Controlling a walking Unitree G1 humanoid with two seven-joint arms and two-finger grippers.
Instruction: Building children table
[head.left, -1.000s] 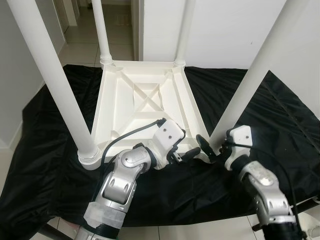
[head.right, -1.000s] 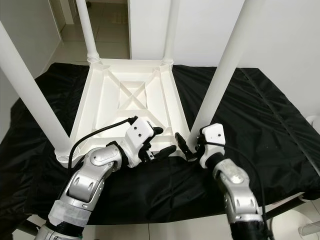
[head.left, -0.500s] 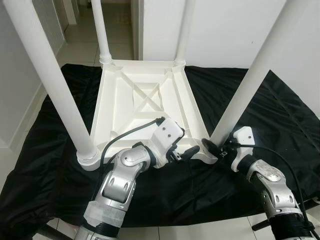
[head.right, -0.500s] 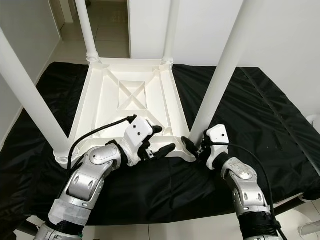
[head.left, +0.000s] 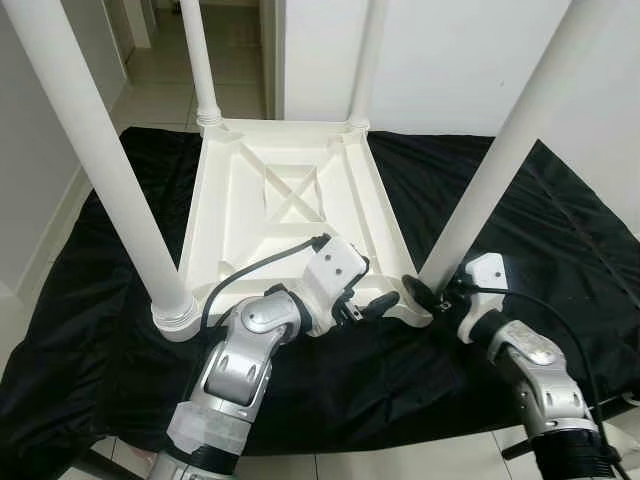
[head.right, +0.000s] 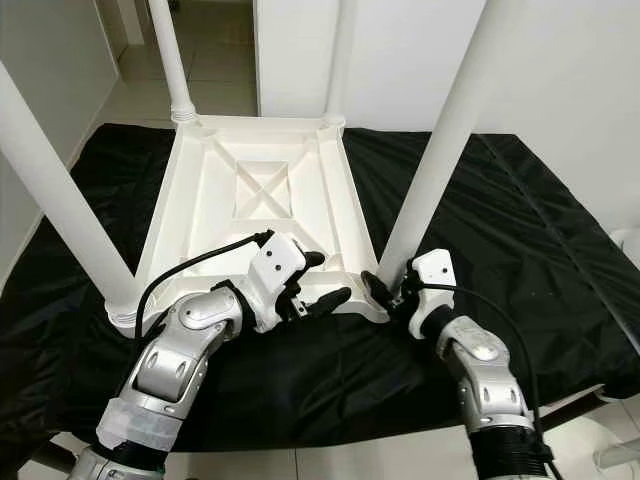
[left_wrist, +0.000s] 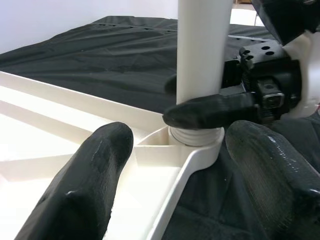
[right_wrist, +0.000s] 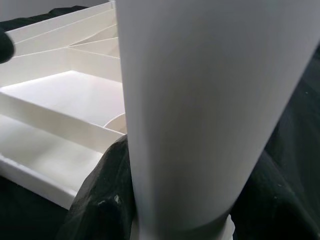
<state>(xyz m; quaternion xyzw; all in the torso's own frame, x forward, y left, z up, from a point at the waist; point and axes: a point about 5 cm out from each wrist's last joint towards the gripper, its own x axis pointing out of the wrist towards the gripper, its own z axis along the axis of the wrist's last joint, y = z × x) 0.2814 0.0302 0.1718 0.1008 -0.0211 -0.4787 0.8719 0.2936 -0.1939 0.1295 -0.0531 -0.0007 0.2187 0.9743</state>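
A white plastic children's table (head.left: 290, 215) lies upside down on a black sheet (head.left: 560, 230) spread over a work table, its ribbed underside facing up. Four round white legs stand up from its corners: two at the far end, beside a white wall (head.left: 450, 60), and two at the near end, close to the robot.

The right gripper (head.right: 385, 292) is at the near right corner of the table. Its two black fingers (left_wrist: 210, 110) close around the near right white leg (head.left: 505, 160) just above the ribbed collar where that leg meets the tabletop. In the right wrist view the leg stands between the dark finger pads, pressed against it on both sides. The silver right arm (head.left: 535, 370) reaches in from the lower right, its white wrist block just beside the leg.

The left gripper (head.left: 372, 298) hovers at the near edge of the tabletop, just left of that same corner. Its fingers (left_wrist: 85, 185) are spread wide and hold nothing; in the left wrist view the corner of the table's rim shows in the gap between them. A black cable loops over the bent silver left arm (head.left: 245, 350).

The near left white leg (head.left: 105, 170) stands upright in its socket, well apart from both grippers.
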